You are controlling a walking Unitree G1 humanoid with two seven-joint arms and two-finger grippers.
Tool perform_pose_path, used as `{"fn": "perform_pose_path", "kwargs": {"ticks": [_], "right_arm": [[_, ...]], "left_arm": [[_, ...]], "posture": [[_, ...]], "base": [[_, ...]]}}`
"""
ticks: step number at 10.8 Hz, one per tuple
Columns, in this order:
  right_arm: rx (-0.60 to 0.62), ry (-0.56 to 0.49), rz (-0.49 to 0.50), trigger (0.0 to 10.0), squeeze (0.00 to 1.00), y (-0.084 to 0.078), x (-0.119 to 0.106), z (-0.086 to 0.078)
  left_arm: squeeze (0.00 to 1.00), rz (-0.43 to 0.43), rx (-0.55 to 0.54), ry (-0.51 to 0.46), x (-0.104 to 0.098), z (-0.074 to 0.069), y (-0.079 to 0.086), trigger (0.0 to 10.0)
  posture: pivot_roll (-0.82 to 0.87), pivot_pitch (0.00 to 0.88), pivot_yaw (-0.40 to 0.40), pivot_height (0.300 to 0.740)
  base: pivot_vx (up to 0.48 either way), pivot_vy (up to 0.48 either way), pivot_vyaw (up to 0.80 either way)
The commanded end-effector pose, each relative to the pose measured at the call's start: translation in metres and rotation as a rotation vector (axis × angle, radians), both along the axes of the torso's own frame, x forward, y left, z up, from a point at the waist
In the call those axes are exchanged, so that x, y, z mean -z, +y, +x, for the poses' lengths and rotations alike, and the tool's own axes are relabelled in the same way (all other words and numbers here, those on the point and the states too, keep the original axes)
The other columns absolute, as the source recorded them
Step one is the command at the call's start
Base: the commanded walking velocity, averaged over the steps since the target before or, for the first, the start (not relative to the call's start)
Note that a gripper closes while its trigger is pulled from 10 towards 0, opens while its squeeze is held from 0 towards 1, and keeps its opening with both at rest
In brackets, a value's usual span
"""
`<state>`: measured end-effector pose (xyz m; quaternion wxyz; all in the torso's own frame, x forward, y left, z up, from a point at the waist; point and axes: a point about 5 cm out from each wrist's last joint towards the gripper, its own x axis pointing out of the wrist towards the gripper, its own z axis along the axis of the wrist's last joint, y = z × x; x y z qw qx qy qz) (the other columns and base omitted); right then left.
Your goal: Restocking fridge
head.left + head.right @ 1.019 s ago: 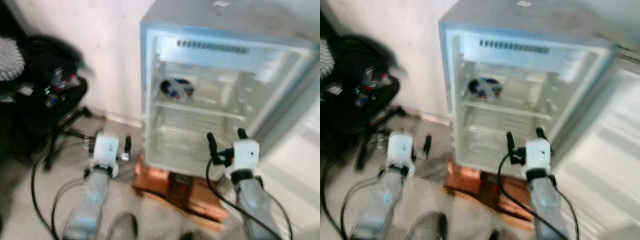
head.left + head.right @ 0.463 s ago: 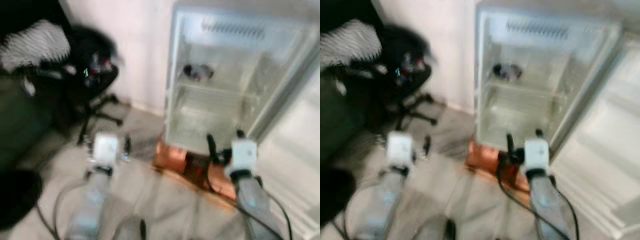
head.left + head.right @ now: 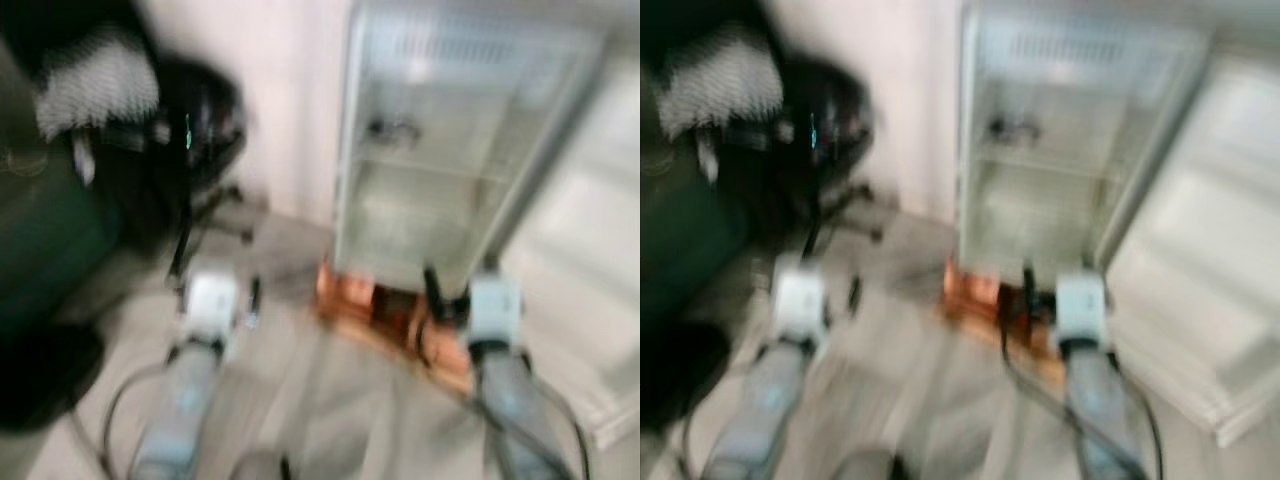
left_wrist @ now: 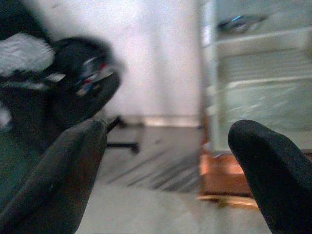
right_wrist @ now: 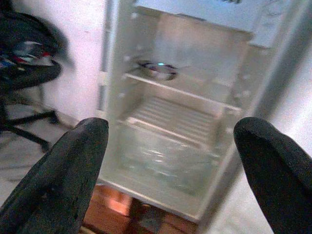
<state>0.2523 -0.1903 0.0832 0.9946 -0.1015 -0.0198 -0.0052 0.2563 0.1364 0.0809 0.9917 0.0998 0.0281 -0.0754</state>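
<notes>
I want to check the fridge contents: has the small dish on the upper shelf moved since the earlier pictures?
No. The dish rests on the same upper shelf of the fridge; only the camera has shifted.

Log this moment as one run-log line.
fridge: door open, dish on upper shelf | left gripper: open, empty | right gripper: open, empty, facing fridge | office chair: left of fridge | head views blurred

My head views are heavily smeared by motion blur, the fridge [image 3: 450, 170] washed pale and bright, the chair [image 3: 190, 130] beside it sunk in dark shadow, while both wrist views are sharper, their near fingers [image 5: 58, 180] crisp.
</notes>
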Motion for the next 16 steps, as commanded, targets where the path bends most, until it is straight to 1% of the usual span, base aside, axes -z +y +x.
{"fn": "perform_pose_path", "kwargs": {"ticks": [1, 2, 4, 6, 10, 11, 12, 13, 14, 15, 16], "right_arm": [[0.005, -0.012, 0.013, 10.0, 0.27, 0.002, -0.003, 0.005], [0.003, -0.014, 0.011, 10.0, 0.27, 0.002, -0.004, 0.006], [-0.001, -0.015, 0.003, 10.0, 0.27, 0.001, -0.004, 0.008], [-0.002, -0.027, -0.002, 10.0, 0.27, 0.002, -0.007, 0.013], [-0.006, -0.031, -0.006, 10.0, 0.27, 0.002, -0.007, 0.013], [-0.011, -0.032, -0.004, 10.0, 0.26, 0.002, -0.006, 0.013], [-0.056, -0.011, 0.024, 10.0, 0.27, 0.005, -0.003, 0.011], [-0.180, 0.039, 0.064, 10.0, 0.24, 0.012, 0.004, 0.000], [-0.199, 0.088, 0.064, 10.0, 0.16, 0.007, 0.012, -0.014], [-0.182, 0.133, 0.040, 10.0, 0.16, -0.004, 0.023, -0.031], [-0.172, 0.151, 0.031, 10.0, 0.16, -0.009, 0.026, -0.038]], "left_arm": [[0.00, 0.020, 0.000, 0.004, 0.000, 0.003, 0.003, 10.0], [0.00, 0.030, 0.006, 0.014, 0.004, 0.003, 0.002, 10.0], [0.00, 0.015, 0.019, 0.019, 0.005, 0.002, -0.001, 10.0], [0.00, 0.014, 0.049, 0.029, 0.008, 0.001, -0.004, 10.0], [0.00, -0.001, 0.059, 0.035, 0.010, -0.002, -0.009, 10.0], [0.00, -0.001, 0.064, 0.041, 0.012, -0.002, -0.011, 10.0], [0.00, -0.018, 0.085, 0.049, 0.013, -0.005, -0.014, 10.0], [0.00, -0.015, 0.089, 0.053, 0.013, -0.006, -0.014, 10.0], [0.00, -0.020, 0.087, 0.047, 0.013, -0.006, -0.013, 10.0], [0.00, -0.019, 0.084, 0.045, 0.012, -0.006, -0.011, 10.0], [0.00, -0.016, 0.085, 0.045, 0.013, -0.007, -0.010, 10.0]], "posture": [[0.14, 0.078, 0.005, 0.740], [0.14, 0.080, 0.001, 0.740], [0.14, 0.079, -0.009, 0.740], [0.14, 0.076, -0.009, 0.740], [0.14, 0.073, -0.010, 0.740], [0.14, 0.073, -0.010, 0.740], [0.14, 0.073, -0.010, 0.740], [0.14, 0.076, -0.012, 0.740], [0.14, 0.076, -0.012, 0.740], [0.14, 0.082, -0.021, 0.740], [0.14, 0.085, -0.019, 0.740]], "base": [[0.000, -0.446, 0.00], [0.000, -0.454, 0.00], [0.000, -0.446, 0.00], [0.296, -0.373, 0.00], [0.297, -0.374, 0.00], [0.000, -0.435, 0.00], [0.000, 0.000, 0.00], [0.000, 0.000, 0.00], [0.000, 0.000, 0.00], [0.000, 0.000, 0.00], [0.000, 0.000, 0.00]]}}
